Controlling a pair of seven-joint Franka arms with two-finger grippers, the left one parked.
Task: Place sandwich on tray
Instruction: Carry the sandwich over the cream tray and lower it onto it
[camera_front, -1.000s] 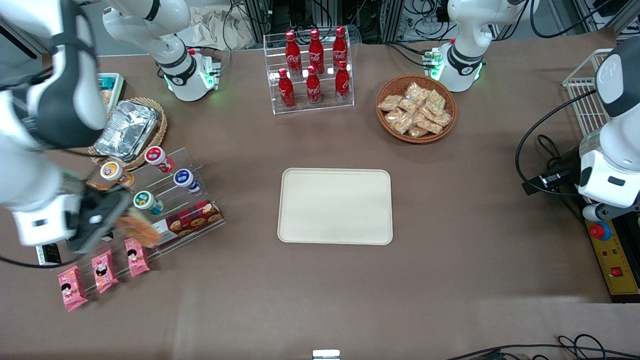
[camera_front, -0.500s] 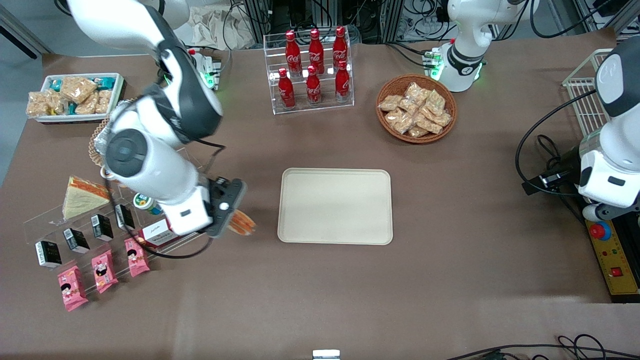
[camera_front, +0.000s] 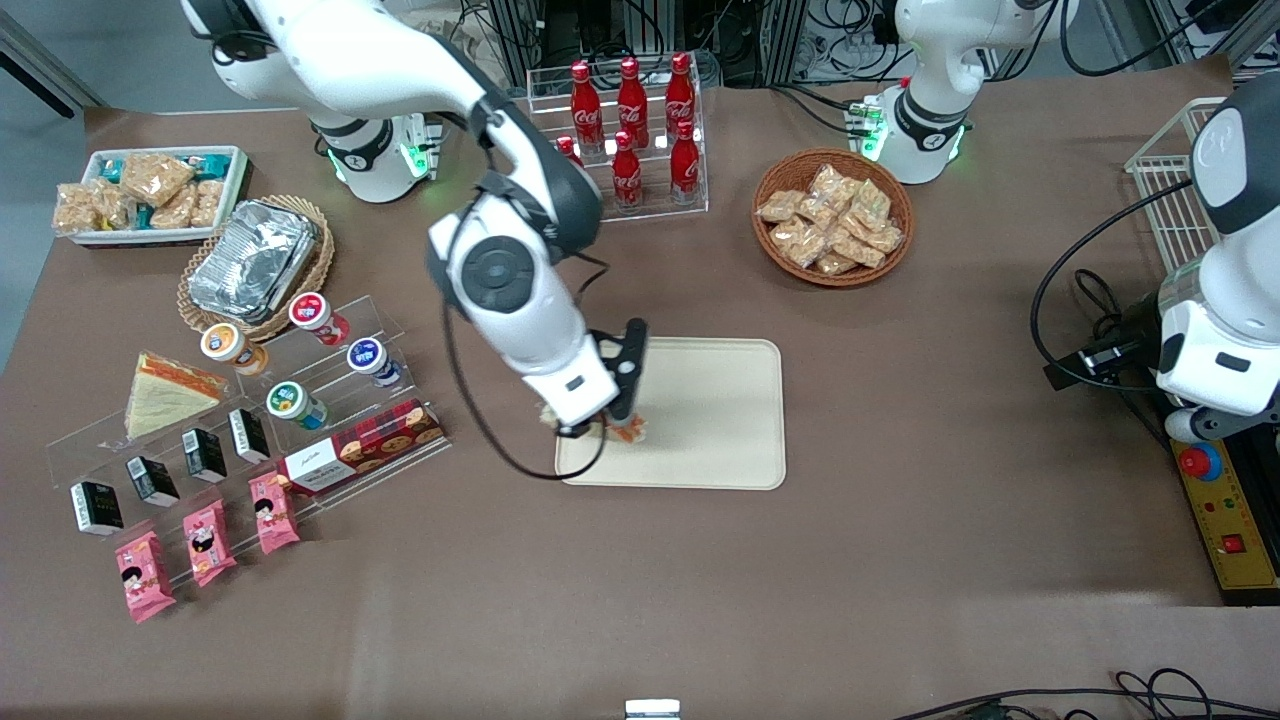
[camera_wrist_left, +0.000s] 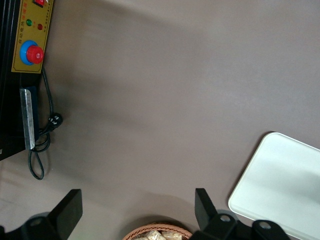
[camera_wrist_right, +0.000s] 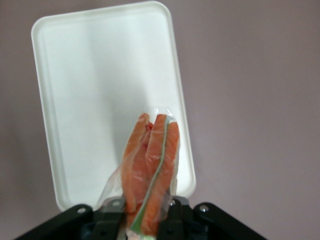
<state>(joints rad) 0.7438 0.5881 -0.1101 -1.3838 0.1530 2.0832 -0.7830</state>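
Note:
My gripper (camera_front: 622, 425) is shut on the clear-wrapped sandwich (camera_front: 628, 430), whose orange-red and green filling edge shows between the jaws in the right wrist view (camera_wrist_right: 150, 165). It hangs over the cream-beige tray (camera_front: 720, 400), at the tray's corner nearest the front camera on the working arm's side. In the right wrist view the tray (camera_wrist_right: 95, 75) lies below the sandwich. The tray's corner also shows in the left wrist view (camera_wrist_left: 285, 180). Whether the sandwich touches the tray I cannot tell.
A similar pale wedge (camera_front: 165, 392) lies on the clear snack rack (camera_front: 330, 440) toward the working arm's end. A foil container (camera_front: 252, 258), a white snack bin (camera_front: 150, 190), a cola bottle rack (camera_front: 625, 140) and a wicker basket of snacks (camera_front: 833, 217) stand farther from the camera.
My gripper has carried the sandwich from the snack rack at the working arm's end across the table to above the tray's near corner.

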